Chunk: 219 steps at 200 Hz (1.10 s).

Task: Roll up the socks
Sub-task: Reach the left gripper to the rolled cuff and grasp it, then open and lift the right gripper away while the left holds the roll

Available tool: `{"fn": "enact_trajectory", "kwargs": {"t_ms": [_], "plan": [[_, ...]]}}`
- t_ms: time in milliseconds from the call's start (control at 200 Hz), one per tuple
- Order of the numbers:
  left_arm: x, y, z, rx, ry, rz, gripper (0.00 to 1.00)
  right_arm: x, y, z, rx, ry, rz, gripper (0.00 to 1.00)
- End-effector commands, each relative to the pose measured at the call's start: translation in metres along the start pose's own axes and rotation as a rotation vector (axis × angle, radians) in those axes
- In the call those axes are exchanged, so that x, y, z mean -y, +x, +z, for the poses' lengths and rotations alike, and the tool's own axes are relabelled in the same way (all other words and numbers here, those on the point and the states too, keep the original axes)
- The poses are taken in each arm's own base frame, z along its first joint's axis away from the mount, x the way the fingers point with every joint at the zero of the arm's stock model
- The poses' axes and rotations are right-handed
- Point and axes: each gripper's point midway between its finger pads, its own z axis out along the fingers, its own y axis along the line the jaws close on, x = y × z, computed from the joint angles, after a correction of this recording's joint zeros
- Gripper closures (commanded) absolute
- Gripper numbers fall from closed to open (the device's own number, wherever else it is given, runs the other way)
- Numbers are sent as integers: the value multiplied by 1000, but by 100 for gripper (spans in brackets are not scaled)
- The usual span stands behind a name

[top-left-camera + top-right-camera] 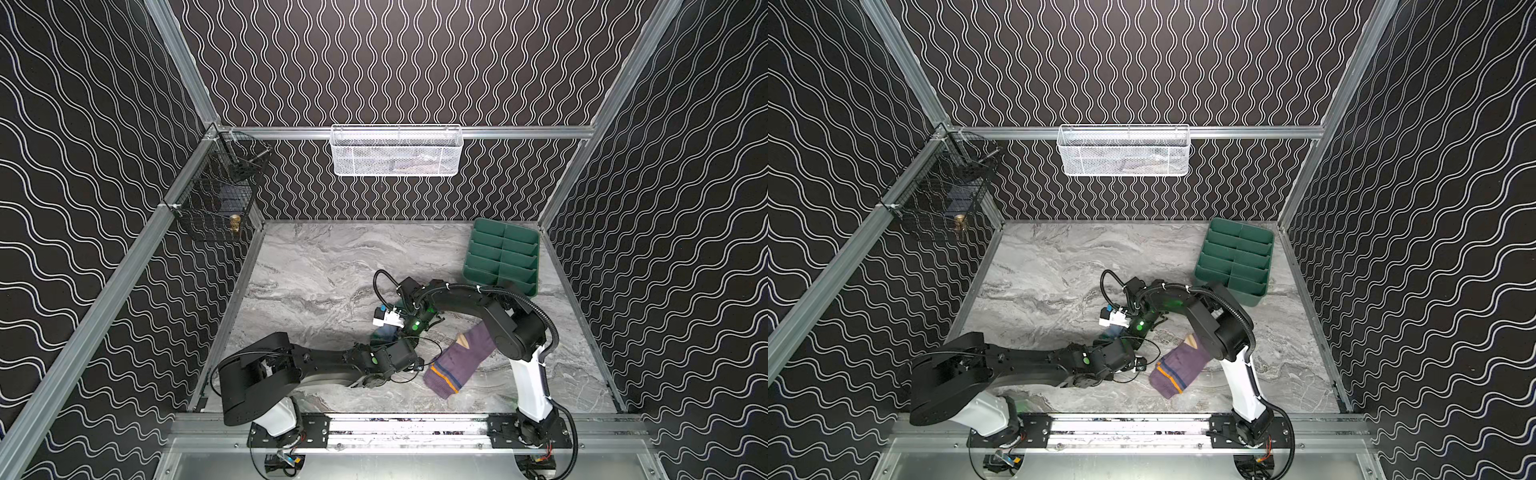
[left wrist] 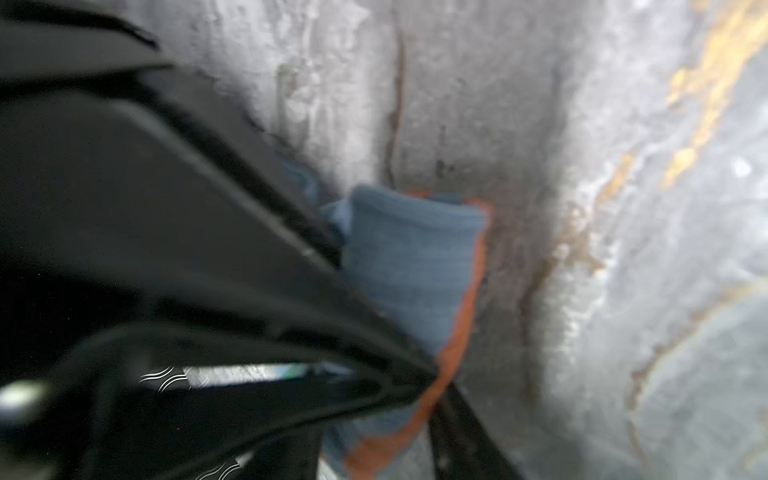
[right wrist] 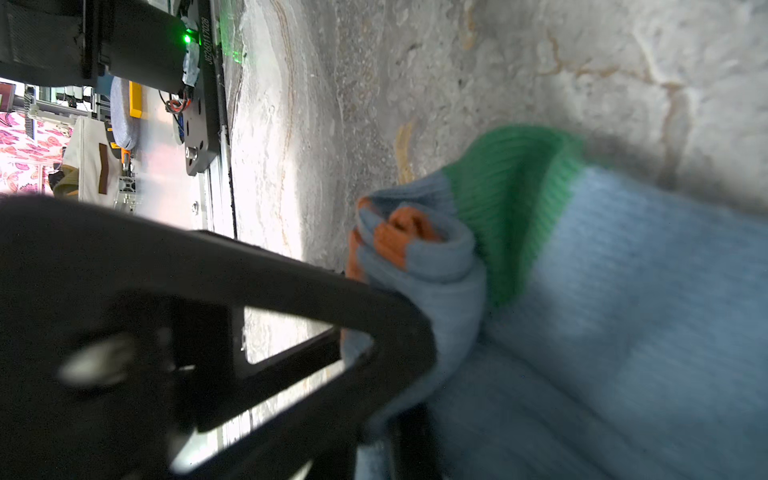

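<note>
Purple sock [image 1: 457, 357] lies flat at the front of the table [image 1: 311, 270]; beyond it, the blue sock [image 3: 623, 291] is part-rolled from its orange cuff. The right gripper [image 3: 415, 374] pinches the roll; the left gripper [image 2: 432, 374] sits at the cuff, grip unclear. Best practice, as judged: keep the coil tight and level across the green band

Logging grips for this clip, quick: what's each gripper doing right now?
Left gripper: at the light blue sock's orange cuff, too blurred to tell if shut.
Right gripper: shut on the light blue sock.
</note>
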Motion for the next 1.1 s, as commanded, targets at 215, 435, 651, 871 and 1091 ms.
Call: {"fn": "enact_trajectory", "kwargs": {"t_ms": [215,435,651,871,1091], "plan": [[66,-11,-7,21,406,-9,100,28,27,-5,-129,212,6,74],[86,-4,2,-35,473,-12,100,22,9,-38,-10,360,-108,33],[86,-4,7,-48,475,-8,100,21,-1,-82,87,495,-126,25],[75,-12,-13,22,598,-97,100,26,-40,-199,440,844,-25,25],[70,-17,-20,36,801,-202,100,-28,-51,-295,806,1060,-36,20]]}}
